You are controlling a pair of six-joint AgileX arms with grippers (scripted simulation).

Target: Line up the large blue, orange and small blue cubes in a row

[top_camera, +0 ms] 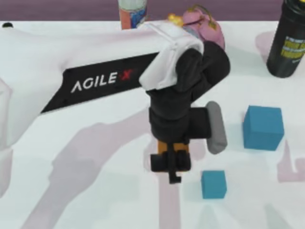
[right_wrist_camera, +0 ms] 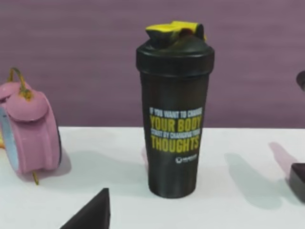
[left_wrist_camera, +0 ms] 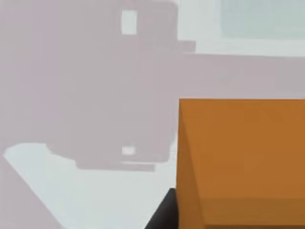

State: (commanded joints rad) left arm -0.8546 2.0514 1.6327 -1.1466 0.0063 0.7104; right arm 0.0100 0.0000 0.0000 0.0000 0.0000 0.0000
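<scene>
Left gripper (top_camera: 172, 164): at table centre, pointing down, fingers closed on the orange cube (top_camera: 167, 147), of which only a sliver shows under the wrist in the top view. Left wrist view: the orange cube (left_wrist_camera: 240, 162) fills the lower corner of the picture, close to the camera, with the white table (left_wrist_camera: 95, 200) and the arm's shadow behind it.

Small blue cube (top_camera: 213, 184): on the table just to the right of the left gripper, apart from it, not touching.

Large blue cube (top_camera: 263, 128): farther right and farther back than the small one, well apart from it, standing flat.

Left arm: white casing with AgileX lettering, reaching in from the table's left side.

Back edge: pink alarm clock (top_camera: 202, 21) behind the left arm's wrist; a can (top_camera: 132, 13) to its left; black shaker bottle (top_camera: 287, 40) at the far right corner.

Right gripper: not seen in the top view; its wrist view faces the black shaker bottle (right_wrist_camera: 175, 109) and pink alarm clock (right_wrist_camera: 29, 129).
</scene>
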